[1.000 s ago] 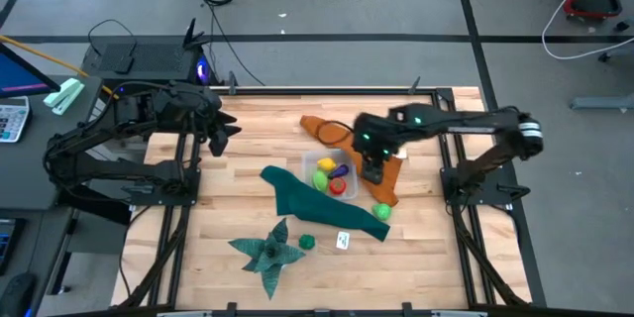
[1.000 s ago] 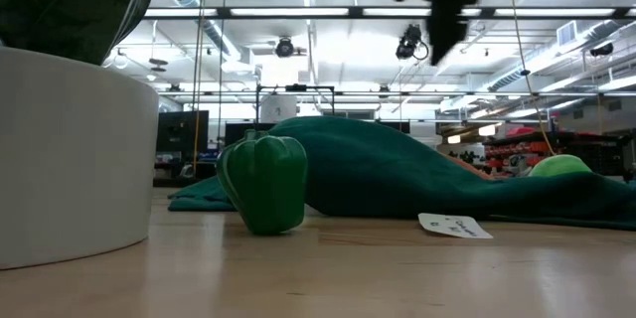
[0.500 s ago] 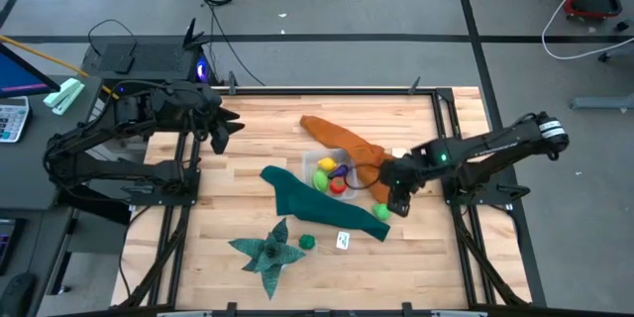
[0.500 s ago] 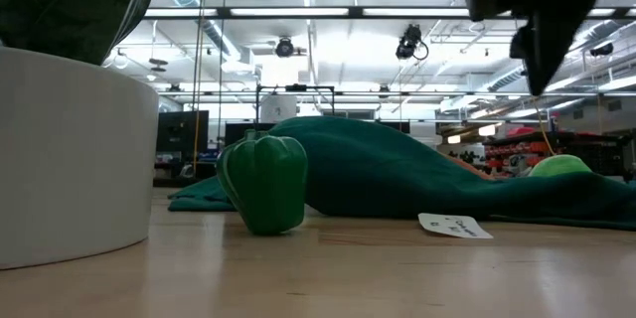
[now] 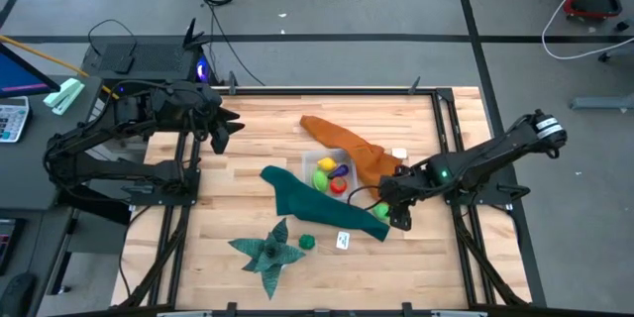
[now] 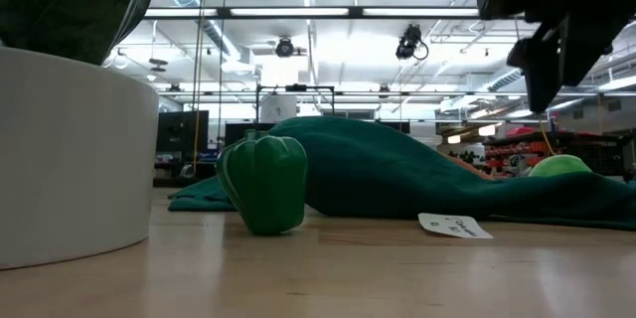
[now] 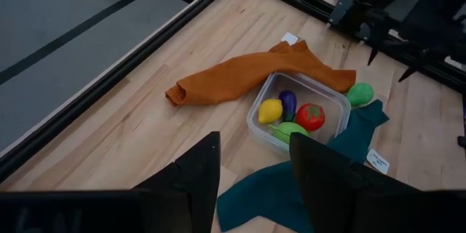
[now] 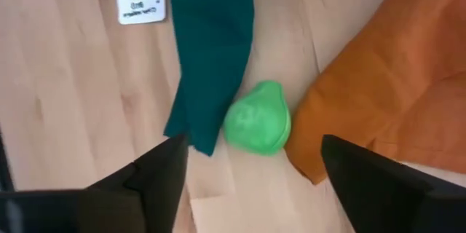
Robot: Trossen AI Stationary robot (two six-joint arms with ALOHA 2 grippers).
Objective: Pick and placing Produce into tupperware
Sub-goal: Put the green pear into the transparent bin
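The clear tupperware (image 5: 330,158) (image 7: 265,120) stands mid-table and holds a yellow, a purple, a red and a light green toy. A light green fruit (image 5: 382,212) (image 8: 256,126) lies on the wood between the teal cloth's end and the orange cloth. My right gripper (image 5: 396,213) (image 8: 253,144) hovers open above this fruit, one finger on each side of it in the right wrist view, touching nothing. A dark green pepper (image 5: 306,242) (image 6: 263,181) stands upright near the table's near edge. My left gripper (image 5: 226,124) (image 7: 253,145) waits open at the far left.
A teal cloth (image 5: 312,198) lies draped from the box toward the fruit, and an orange cloth (image 5: 357,154) lies on the box's far right side. A white card (image 5: 343,241) and a star-shaped leafy piece (image 5: 267,250) in a white pot (image 6: 70,149) sit near the near edge.
My right gripper has swung from right of the tupperware toward the table's near-right, over the orange cloth, and has come down some way over the light green fruit. The toys and the cloths have stayed where they were.
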